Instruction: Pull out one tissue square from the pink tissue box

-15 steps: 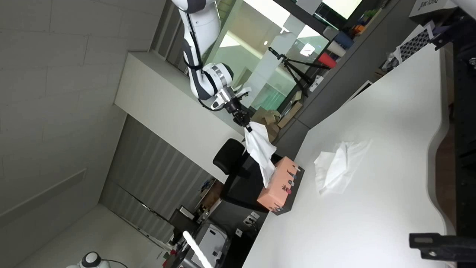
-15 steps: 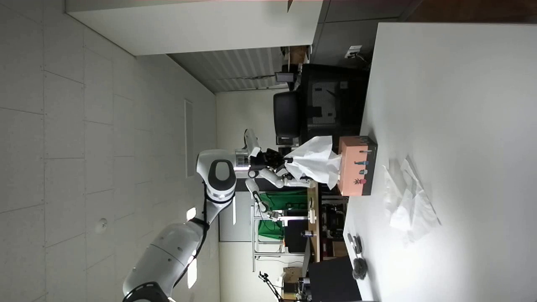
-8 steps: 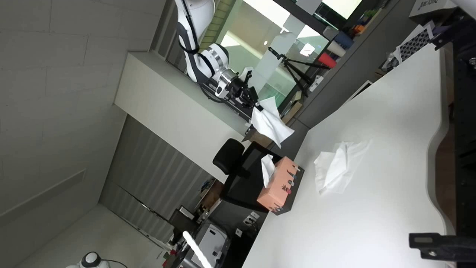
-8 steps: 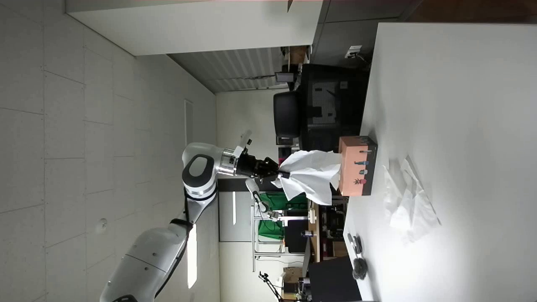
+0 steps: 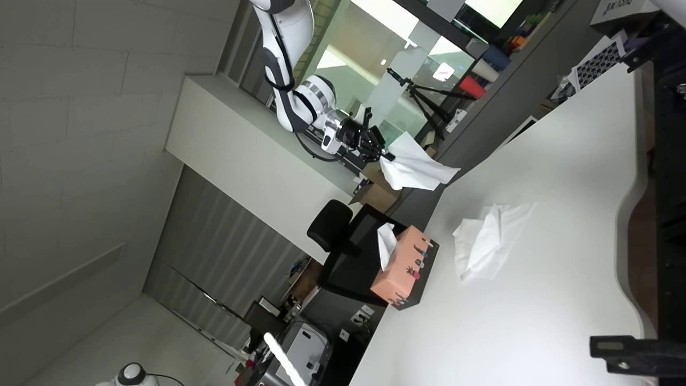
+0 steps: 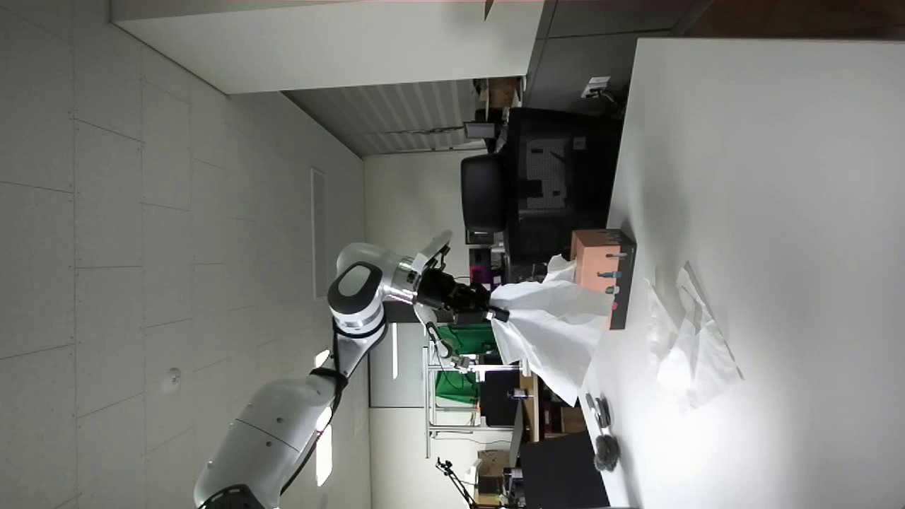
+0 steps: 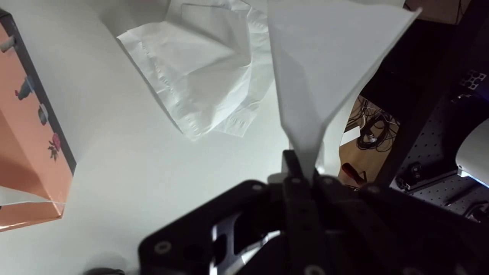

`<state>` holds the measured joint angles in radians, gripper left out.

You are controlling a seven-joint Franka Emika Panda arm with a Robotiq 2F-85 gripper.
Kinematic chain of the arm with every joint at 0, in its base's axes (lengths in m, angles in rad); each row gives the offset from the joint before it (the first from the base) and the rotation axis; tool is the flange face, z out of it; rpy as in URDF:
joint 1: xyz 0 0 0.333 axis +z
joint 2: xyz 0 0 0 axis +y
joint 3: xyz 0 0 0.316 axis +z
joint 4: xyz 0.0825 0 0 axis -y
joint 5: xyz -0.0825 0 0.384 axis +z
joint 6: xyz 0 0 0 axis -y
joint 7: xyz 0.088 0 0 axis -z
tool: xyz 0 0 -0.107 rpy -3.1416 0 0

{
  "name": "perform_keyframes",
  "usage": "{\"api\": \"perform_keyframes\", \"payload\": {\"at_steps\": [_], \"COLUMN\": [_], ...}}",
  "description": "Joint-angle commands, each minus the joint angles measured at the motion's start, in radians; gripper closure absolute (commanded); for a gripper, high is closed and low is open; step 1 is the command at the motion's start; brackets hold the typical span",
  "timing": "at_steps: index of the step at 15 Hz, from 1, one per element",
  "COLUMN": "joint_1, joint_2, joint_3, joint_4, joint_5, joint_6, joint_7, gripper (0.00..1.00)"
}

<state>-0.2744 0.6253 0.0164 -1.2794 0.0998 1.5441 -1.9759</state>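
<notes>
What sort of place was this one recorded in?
Most likely a robotics lab, perhaps with an office side to it: another robot arm shows in the background, as do a black tripod and an office chair.

the tissue square (image 5: 415,165), thin, white and creased, is pinched at one end, flaring just above and right of centre in an exterior view. below, apart and slanting in the frame, the pink tissue box (image 5: 402,269) has a dark band and printed plants.
</notes>
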Motion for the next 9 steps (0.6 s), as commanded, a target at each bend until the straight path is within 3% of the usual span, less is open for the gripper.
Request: {"api": "perform_keyframes", "payload": {"at_steps": [1,2,3,9], "joint_1": [0.038,0.050,0.033,0.035], "joint_2": [0.118,0.141,0.081,0.098], "joint_3": [0.004,0.004,0.006,0.007], "joint_4": [0.101,0.106,0.036,0.039], "joint_5": [0.023,0.030,0.016,0.014], "joint_6": [0.001,0.044,0.028,0.040], "joint_7": [0.084,0.116,0.052,0.051], "gripper": [1.00,1.00,1.00,0.99]}}
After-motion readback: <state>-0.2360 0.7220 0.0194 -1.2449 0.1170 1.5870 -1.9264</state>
